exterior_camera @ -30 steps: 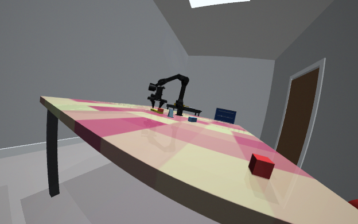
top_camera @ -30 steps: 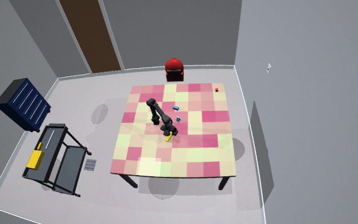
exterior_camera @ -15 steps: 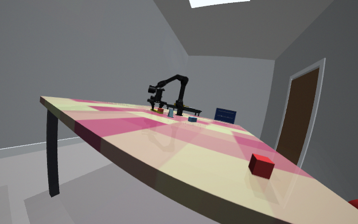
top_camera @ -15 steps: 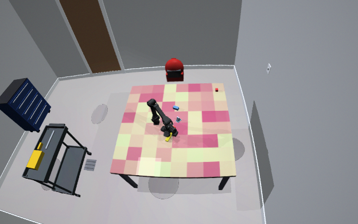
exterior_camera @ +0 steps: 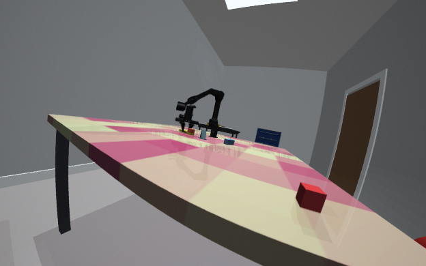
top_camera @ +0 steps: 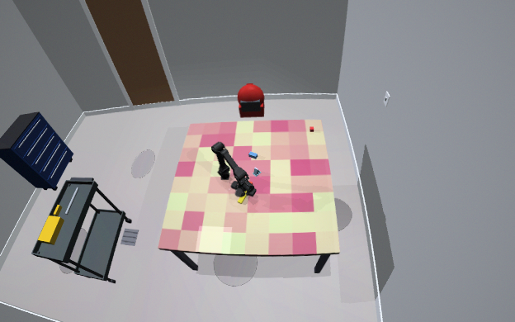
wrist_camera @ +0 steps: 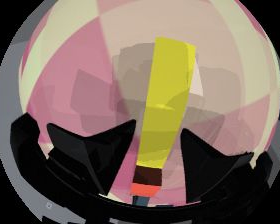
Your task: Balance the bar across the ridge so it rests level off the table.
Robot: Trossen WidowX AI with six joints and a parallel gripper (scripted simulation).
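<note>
The yellow bar (top_camera: 242, 200) (wrist_camera: 167, 95) (exterior_camera: 190, 131) lies on the table, with a red block (wrist_camera: 145, 190) at its end nearer the ridge. My gripper (exterior_camera: 186, 129) (wrist_camera: 159, 128) is open and low over the bar. In the wrist view its fingers stand on either side of the yellow part, with a gap on both sides. In the top view the arm hides part of the bar. The small light blue-grey ridge (top_camera: 257, 172) (exterior_camera: 203, 134) (wrist_camera: 140, 200) stands on the table beyond the red end, apart from the bar.
A blue block (top_camera: 252, 155) (exterior_camera: 229, 141) lies on the table beyond the ridge. A red cube (top_camera: 311, 129) (exterior_camera: 311, 198) sits near the far right table corner in the top view. A cart (top_camera: 100, 231) and a blue cabinet (top_camera: 42, 153) stand on the floor at the left.
</note>
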